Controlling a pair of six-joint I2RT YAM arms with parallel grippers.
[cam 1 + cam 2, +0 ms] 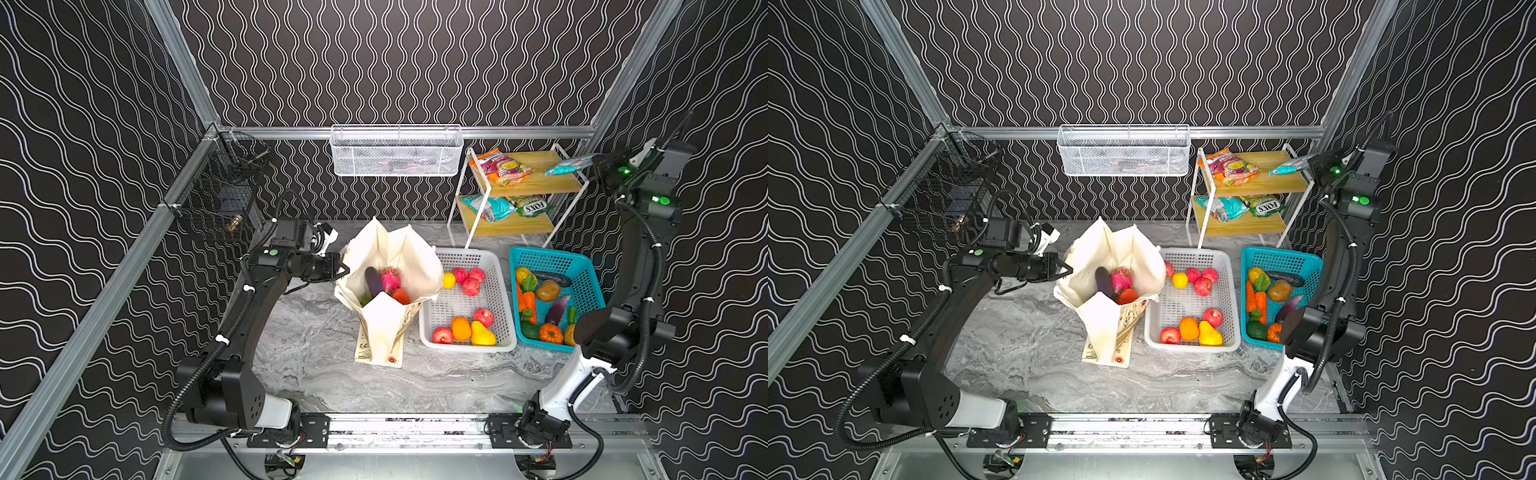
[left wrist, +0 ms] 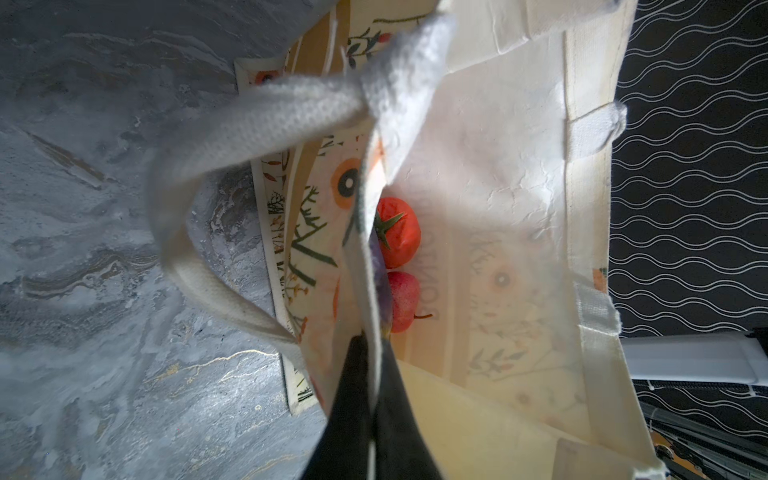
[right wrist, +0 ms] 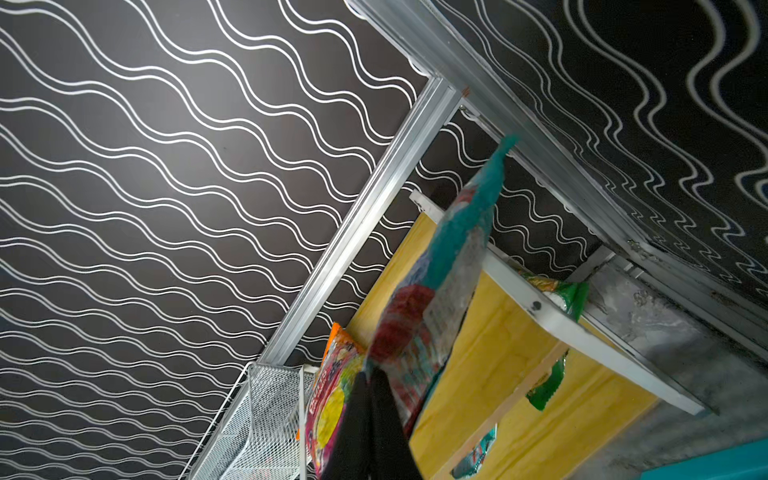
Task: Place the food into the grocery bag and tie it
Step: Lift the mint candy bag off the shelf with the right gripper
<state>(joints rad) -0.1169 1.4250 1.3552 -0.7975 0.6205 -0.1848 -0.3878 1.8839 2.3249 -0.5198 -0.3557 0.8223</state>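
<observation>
The cream grocery bag (image 1: 390, 257) (image 1: 1115, 249) stands open mid-table. My left gripper (image 1: 343, 268) (image 1: 1068, 269) (image 2: 374, 357) is shut on its left rim, beside a white strap handle (image 2: 249, 124). Inside the bag lie a magenta dragon fruit (image 1: 390, 279), a purple eggplant (image 1: 374, 281) and a red tomato (image 1: 401, 296) (image 2: 397, 232). My right gripper (image 1: 596, 164) (image 1: 1315, 163) (image 3: 370, 374) is raised at the shelf's top right, shut on a teal snack packet (image 1: 571, 165) (image 1: 1289, 165) (image 3: 453, 257) that hangs above the top board. An orange (image 1: 461, 328) sits in the white basket.
A white basket (image 1: 455, 305) of fruit and a teal basket (image 1: 552, 262) of vegetables stand right of the bag. The two-tier shelf (image 1: 540, 183) holds more snack packets. A white mesh basket (image 1: 397, 149) hangs on the back rail, a black wire one (image 1: 216, 199) at left.
</observation>
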